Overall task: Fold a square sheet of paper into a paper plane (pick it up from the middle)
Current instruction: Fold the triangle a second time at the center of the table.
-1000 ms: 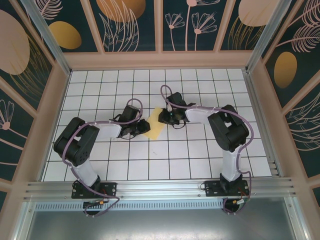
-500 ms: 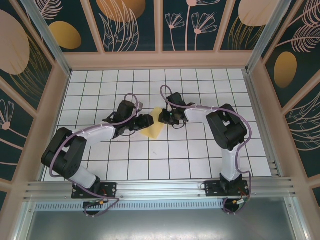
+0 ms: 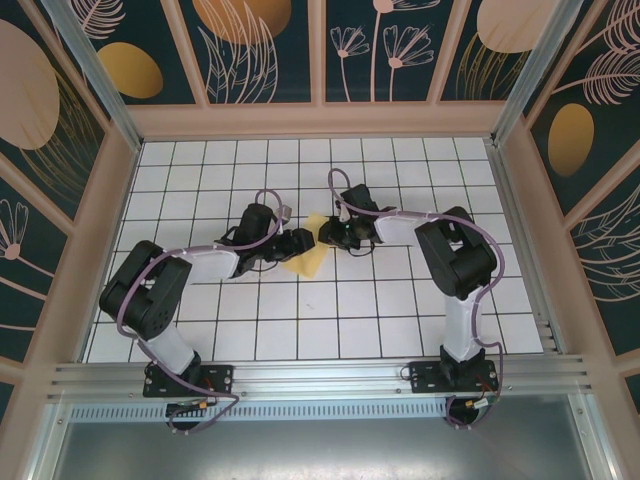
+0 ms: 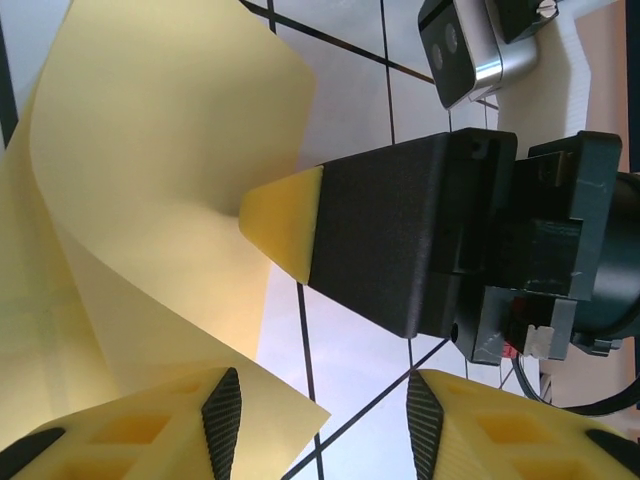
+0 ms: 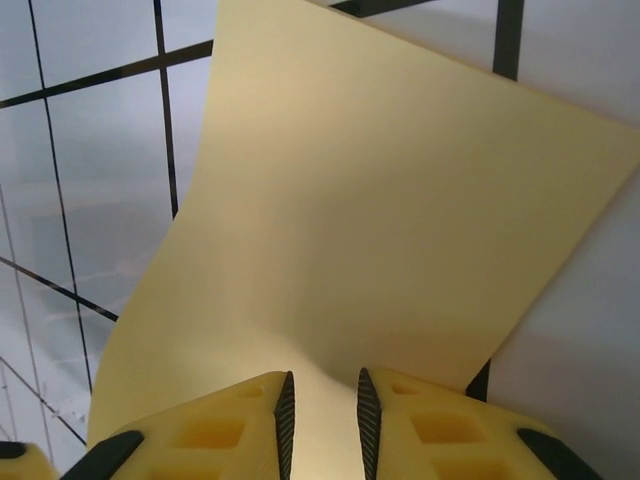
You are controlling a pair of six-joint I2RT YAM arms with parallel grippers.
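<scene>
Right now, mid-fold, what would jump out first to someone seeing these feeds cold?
The bright yellow square sheet of paper lies mid-table, curling up off the white grid table between both arms. The right hand has its fingers open at the paper, while the left hand faces it from the other side with fingers spread apart.

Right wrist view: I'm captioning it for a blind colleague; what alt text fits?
A bright yellow square sheet of paper curves away from the right gripper, whose yellow jaws stand apart over it at the bottom of the picture. Behind it lies the white table with black grid lines.
</scene>
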